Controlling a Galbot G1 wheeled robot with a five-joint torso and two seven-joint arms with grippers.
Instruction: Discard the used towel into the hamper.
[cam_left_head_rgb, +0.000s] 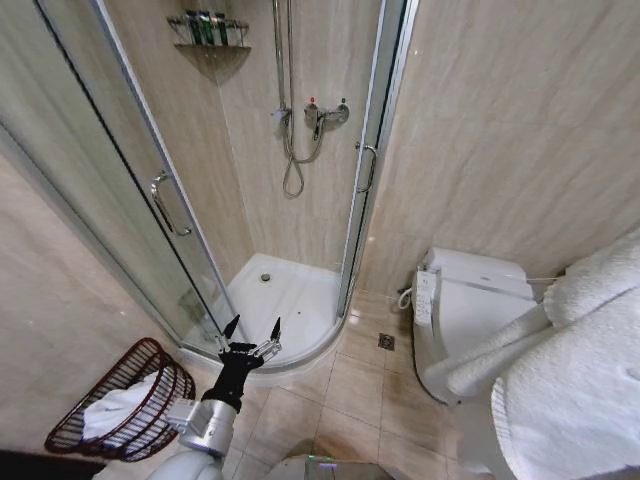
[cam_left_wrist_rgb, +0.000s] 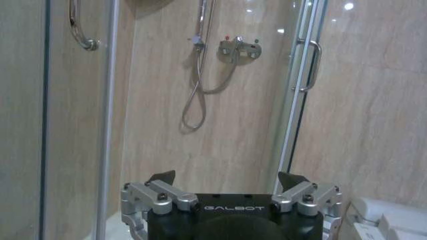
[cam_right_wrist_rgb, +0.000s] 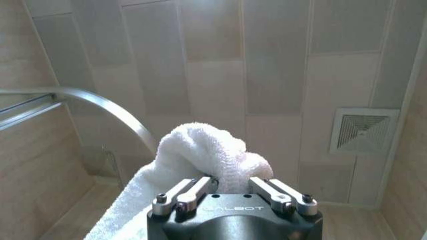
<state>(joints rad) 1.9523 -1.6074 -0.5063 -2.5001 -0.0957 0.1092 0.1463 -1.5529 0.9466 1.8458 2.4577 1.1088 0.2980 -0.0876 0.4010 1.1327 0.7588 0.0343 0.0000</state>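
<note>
Beige-tiled bathroom: my right fingers (cam_right_wrist_rgb: 230, 192) clench the white towel (cam_right_wrist_rgb: 207, 150); left fingers (cam_left_head_rgb: 253, 331) spread empty. Next, carry it over the hamper (cam_left_head_rgb: 70, 425).

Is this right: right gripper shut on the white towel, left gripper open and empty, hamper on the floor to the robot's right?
One error: the hamper stands on the floor to the robot's left, as the head view shows. The rest holds: the right gripper is shut on the white towel, and the left gripper is open and empty.
</note>
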